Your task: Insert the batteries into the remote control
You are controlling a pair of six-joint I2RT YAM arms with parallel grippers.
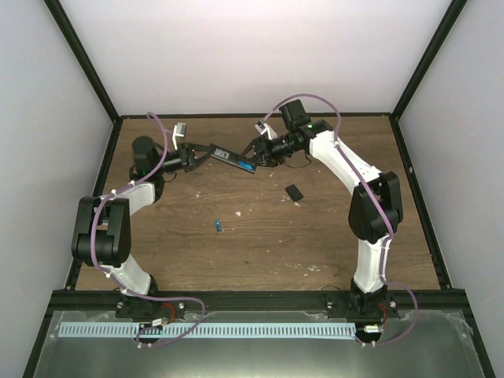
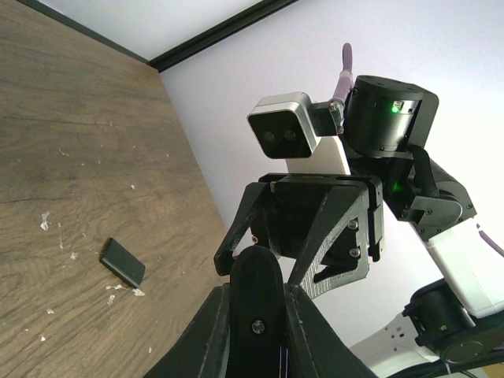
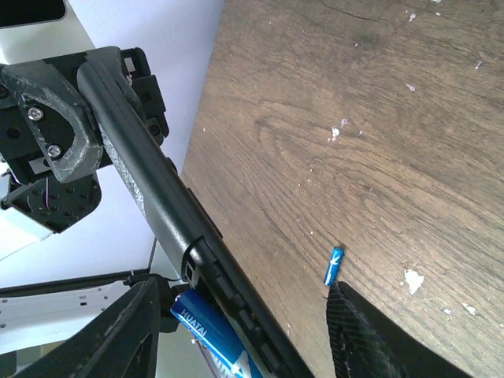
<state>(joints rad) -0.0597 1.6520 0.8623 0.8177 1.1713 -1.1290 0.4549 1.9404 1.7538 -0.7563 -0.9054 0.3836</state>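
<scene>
The remote control (image 1: pixel 224 156) is held above the far part of the table (image 1: pixel 315 236), pinched at its left end by the left gripper (image 1: pixel 193 153). The right gripper (image 1: pixel 253 156) is spread around its right end, where one battery (image 3: pixel 206 335) is seen. The other battery (image 1: pixel 217 226) is left lying nearer, on the wood.

remote control (image 3: pixel 150 181) cut off at bottom edge, one battery (image 3: pixel 209 339) partly hidden behind it, other battery (image 1: pixel 217 226) tiny

far-centre airspace is blocked: remote control (image 1: pixel 228 157) spans between left gripper (image 1: pixel 202 153) and right gripper (image 1: pixel 256 157). the table (image 1: pixel 260 252) nearer in is open, bar one loose battery (image 1: pixel 217 226) and a small black cover (image 1: pixel 293 192), well apart. arm elbows flank both sides.
</scene>
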